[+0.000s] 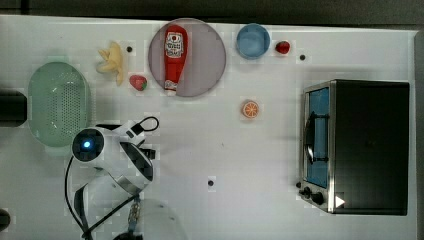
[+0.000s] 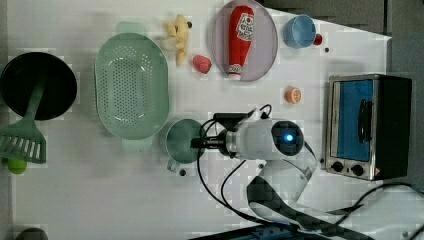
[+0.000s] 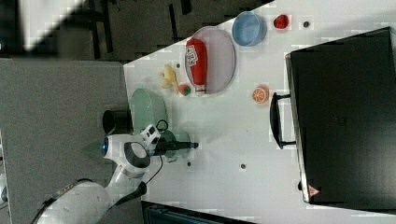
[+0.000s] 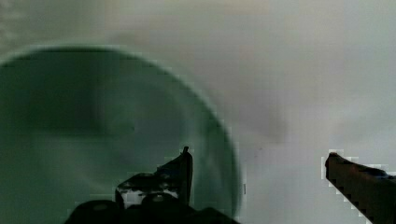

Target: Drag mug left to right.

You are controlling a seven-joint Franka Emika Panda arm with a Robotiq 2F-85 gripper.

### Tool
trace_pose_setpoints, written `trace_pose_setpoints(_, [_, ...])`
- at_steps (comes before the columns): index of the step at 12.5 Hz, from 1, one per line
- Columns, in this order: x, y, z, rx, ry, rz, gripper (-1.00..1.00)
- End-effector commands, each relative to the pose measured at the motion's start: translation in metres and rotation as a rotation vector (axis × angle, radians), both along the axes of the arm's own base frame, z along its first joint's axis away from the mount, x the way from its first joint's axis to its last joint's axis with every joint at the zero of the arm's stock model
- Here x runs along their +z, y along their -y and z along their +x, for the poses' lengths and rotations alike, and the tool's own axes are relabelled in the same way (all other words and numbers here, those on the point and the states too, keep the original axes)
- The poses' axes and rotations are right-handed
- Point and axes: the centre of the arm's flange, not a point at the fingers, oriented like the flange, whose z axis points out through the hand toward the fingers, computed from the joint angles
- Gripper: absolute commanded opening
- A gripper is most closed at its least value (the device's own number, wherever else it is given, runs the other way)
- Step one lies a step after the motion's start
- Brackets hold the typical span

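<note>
Pincer [image 4: 257, 163] spread wide, grasping nothing, 1 finger inside the mug [image 2: 184, 141], 1 outside its rim. Mug stands on the surface [image 2: 125, 200] just right of the colander [image 2: 131, 90] in the left view. Risk: a high rim hold may tip the mug when dragged.

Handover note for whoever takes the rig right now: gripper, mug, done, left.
Gripper: open, holding nothing, one finger over the mug's mouth and the other outside its wall.
Mug: on the table just right of the colander in the left view, handle toward the bottom edge.
Done: approach to the mug's rim.
Left: close on the wall, drag the mug toward the toaster oven.
</note>
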Motion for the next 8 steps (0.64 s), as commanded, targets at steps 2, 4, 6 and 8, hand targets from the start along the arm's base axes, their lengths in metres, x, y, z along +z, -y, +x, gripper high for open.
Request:
trace_pose_setpoints(2, [0.027, -0.014, 0.012, 0.004, 0.088, 0.012, 0.18])
trace_pose_setpoints(4, [0.028, -0.012, 0.014, 0.0, 0.092, 0.016, -0.27])
trace_pose_setpoints(6, [0.027, -0.006, 0.015, -0.01, 0.092, 0.014, -0.65])
trace_pose_setpoints(8, [0.027, 0.004, 0.021, -0.009, 0.093, 0.017, -0.65])
